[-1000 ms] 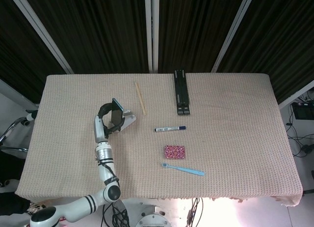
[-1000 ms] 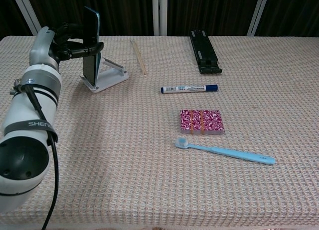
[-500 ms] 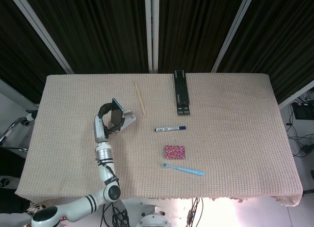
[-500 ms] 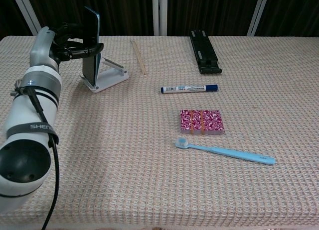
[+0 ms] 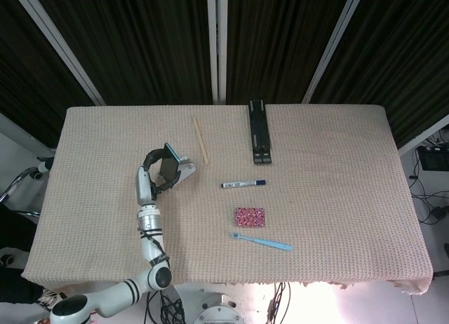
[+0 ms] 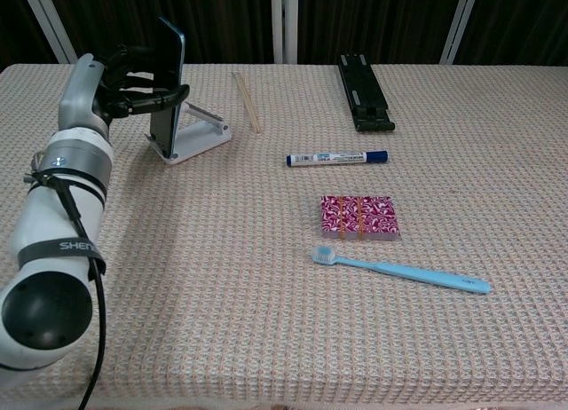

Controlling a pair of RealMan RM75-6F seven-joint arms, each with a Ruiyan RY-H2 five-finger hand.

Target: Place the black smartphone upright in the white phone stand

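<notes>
Over white phone stand (image 6: 197, 137), left hand (image 6: 133, 83) grips upright black smartphone (image 6: 169, 77)

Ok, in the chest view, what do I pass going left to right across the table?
Left hand holding the black smartphone → white phone stand → thin wooden stick → blue-capped white marker, with the black folding bracket farther back.

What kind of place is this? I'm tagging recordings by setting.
Probably a lab or test room: dark curtains behind, loose cables on the floor, and unrelated props like a toothbrush and marker spread over the cloth-covered table.
</notes>
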